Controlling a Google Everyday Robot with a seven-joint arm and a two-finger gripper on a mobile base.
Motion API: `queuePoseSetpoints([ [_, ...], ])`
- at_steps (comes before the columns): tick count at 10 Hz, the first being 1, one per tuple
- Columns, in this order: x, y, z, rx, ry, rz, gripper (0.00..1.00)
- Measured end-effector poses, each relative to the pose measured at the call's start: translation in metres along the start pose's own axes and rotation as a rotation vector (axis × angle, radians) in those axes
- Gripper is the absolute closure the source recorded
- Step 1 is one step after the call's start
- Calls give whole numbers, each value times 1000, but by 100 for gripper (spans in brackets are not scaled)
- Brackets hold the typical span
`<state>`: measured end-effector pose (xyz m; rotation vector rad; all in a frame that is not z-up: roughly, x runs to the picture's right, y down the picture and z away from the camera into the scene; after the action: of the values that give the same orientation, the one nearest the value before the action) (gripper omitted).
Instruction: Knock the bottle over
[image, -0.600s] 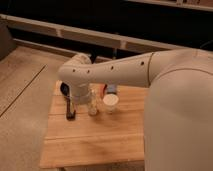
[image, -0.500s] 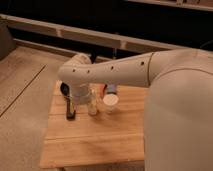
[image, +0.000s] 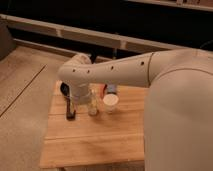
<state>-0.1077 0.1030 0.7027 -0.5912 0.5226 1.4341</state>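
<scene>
Bottle (image: 93, 103) stands upright just beside the white cup (image: 110, 103), unmoved since half a second ago, so your task is not done. The gripper (image: 81, 99) hangs beyond the bottle from the cup; it is part open.

Count: 1 wooden table (image: 100, 142), 1 clear bottle (image: 93, 105), 1 white cup (image: 110, 102), 1 flat black bar (image: 70, 110), 1 robot arm (image: 120, 75). 1 gripper (image: 81, 96), well above the table's left part, just beside the bottle.

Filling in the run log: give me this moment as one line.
gripper: beside bottle | bottle: upright on table | cup: beside bottle | task: not done
</scene>
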Motion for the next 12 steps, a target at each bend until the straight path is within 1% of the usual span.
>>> queuePoseSetpoints([
  [7, 0, 0, 0, 0, 0, 0, 35],
  [9, 0, 0, 0, 0, 0, 0, 44],
  [10, 0, 0, 0, 0, 0, 0, 58],
  [11, 0, 0, 0, 0, 0, 0, 66],
  [12, 0, 0, 0, 0, 0, 0, 76],
])
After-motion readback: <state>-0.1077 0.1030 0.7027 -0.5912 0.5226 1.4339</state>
